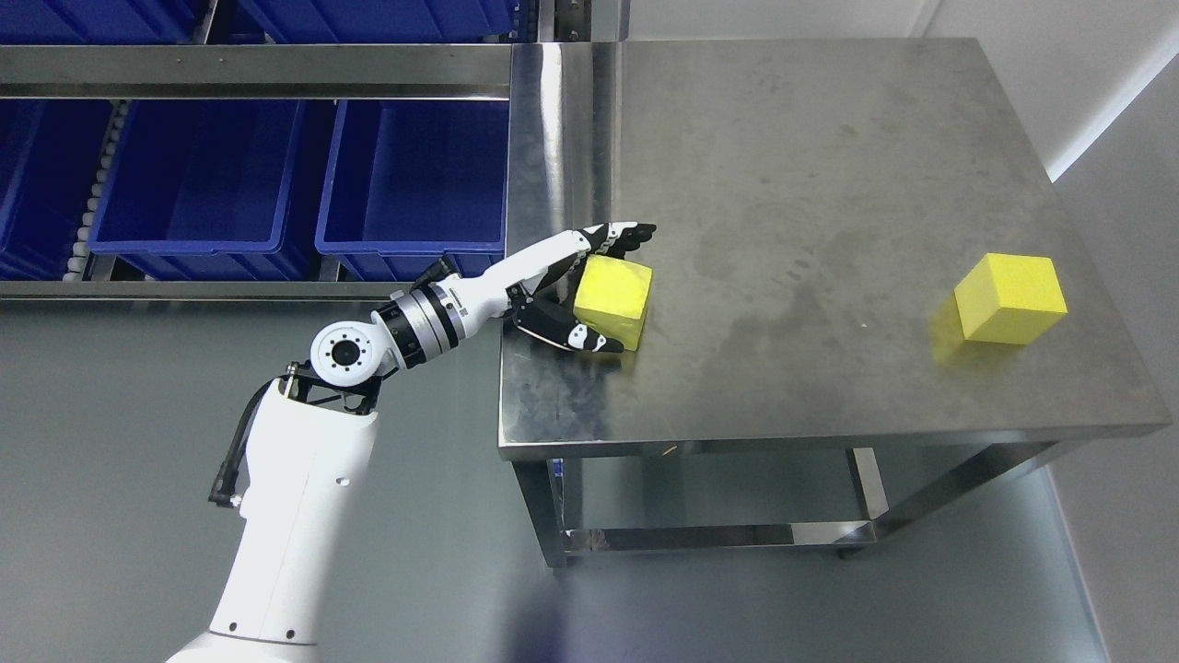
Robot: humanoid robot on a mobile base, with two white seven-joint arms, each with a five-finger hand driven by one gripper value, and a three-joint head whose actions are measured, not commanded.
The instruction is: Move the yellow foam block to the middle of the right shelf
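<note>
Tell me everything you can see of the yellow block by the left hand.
The yellow foam block is a plain matte cube, unmarked, sitting flat near the front left corner of the steel table, turned slightly askew to the table's edges. The left hand brackets it: fingers over its far top edge, thumb against its near side. It hasn't been lifted. A second yellow block sits apart, far right.

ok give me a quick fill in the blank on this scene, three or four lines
1. The left hand is wrapped around a ____ foam block.
2. That block sits near the table's ____ edge.
3. The number of yellow foam blocks on the table, counting the far one, is ____.
4. The bins on the rack beside the table are ____ in colour.

Missing words: yellow; left; two; blue
</note>
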